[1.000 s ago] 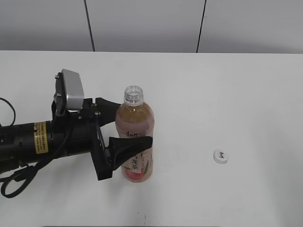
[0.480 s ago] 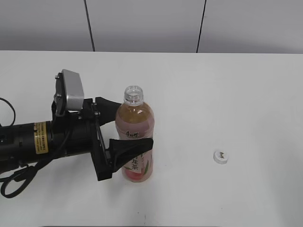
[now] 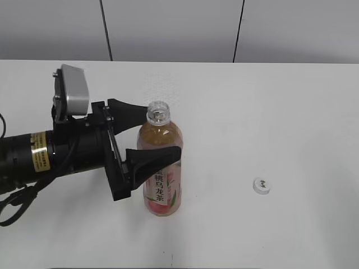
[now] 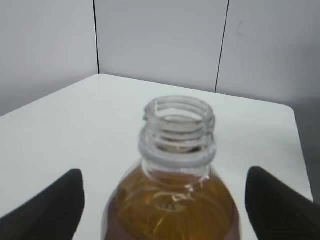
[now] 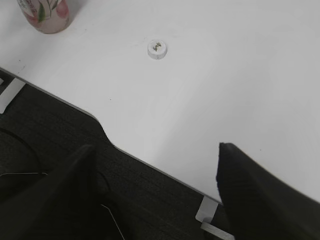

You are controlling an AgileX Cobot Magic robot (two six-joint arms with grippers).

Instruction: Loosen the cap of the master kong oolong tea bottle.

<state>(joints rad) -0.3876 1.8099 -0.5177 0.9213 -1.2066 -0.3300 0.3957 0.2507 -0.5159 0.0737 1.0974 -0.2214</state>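
Exterior view: the bottle stands upright on the white table, mouth open with nothing screwed on. The cap lies flat on the table well off to the right, logo side up. The left gripper is spread wide around the bottle's upper half, one finger behind the neck and one in front of the shoulder; can't tell if either actually touches, but it isn't squeezing anything.

Left wrist view: looking straight at the bare threaded neck, amber tea below it, a black fingertip out at each side with clear gaps to the plastic.

Right wrist view: the right gripper hangs off the table's front edge, fingers wide apart, holding nothing. The cap shows as a small white disc, bottle base at top left.
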